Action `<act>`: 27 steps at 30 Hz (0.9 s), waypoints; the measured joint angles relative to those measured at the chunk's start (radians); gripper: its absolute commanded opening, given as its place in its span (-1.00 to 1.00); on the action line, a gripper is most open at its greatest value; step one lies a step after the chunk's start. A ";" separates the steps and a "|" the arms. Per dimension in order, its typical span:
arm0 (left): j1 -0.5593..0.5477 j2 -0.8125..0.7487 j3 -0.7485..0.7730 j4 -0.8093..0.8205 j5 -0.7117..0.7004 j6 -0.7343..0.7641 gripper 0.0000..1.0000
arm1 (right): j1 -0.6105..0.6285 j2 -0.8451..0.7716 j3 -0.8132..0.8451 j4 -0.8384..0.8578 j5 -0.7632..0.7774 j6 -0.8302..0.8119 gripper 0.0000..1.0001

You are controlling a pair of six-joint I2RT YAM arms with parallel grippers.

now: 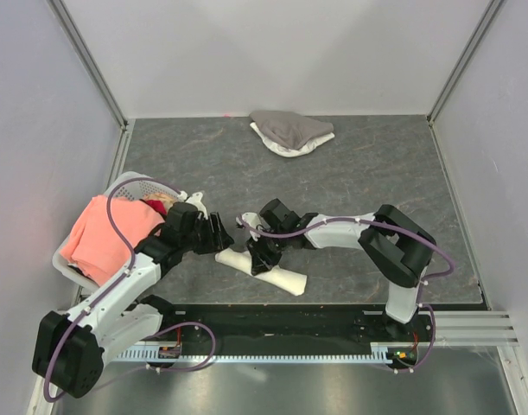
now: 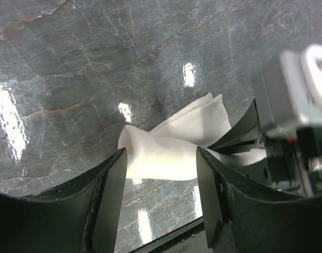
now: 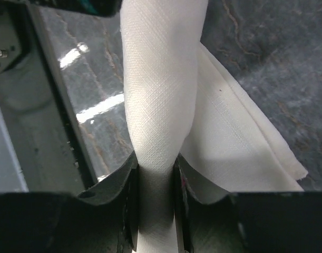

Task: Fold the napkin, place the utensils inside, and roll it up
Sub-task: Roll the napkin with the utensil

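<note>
The cream-white napkin (image 1: 276, 275) lies rolled into a long tube near the table's front edge. My right gripper (image 1: 265, 256) is shut on the rolled napkin (image 3: 159, 105), its jaws squeezing the roll from both sides; a loose flat flap (image 3: 240, 142) lies beside the roll. My left gripper (image 1: 219, 233) is open and empty just left of the roll's end; its fingers (image 2: 110, 190) frame the napkin's end (image 2: 166, 150) without touching it. The utensils are hidden; none show in any view.
A white basket (image 1: 134, 186) with salmon-pink cloth (image 1: 108, 233) sits at the left. A grey-and-white cloth heap (image 1: 289, 131) lies at the back. The table's black front rail (image 1: 289, 322) runs close to the roll.
</note>
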 measured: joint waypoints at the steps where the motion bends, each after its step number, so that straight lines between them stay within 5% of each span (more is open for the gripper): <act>1: 0.000 -0.001 -0.003 0.000 0.000 0.000 0.23 | -0.008 0.006 0.001 0.000 -0.024 0.008 -0.53; 9: -0.002 -0.004 -0.048 0.013 0.002 -0.001 0.17 | -0.114 0.128 0.043 -0.008 -0.320 0.082 -0.53; 21: -0.006 0.024 -0.177 0.151 0.008 -0.014 0.04 | -0.159 0.208 0.064 -0.035 -0.479 0.113 -0.53; 27: -0.006 0.040 -0.238 0.278 0.051 -0.042 -0.70 | -0.165 0.213 0.067 -0.042 -0.487 0.120 -0.37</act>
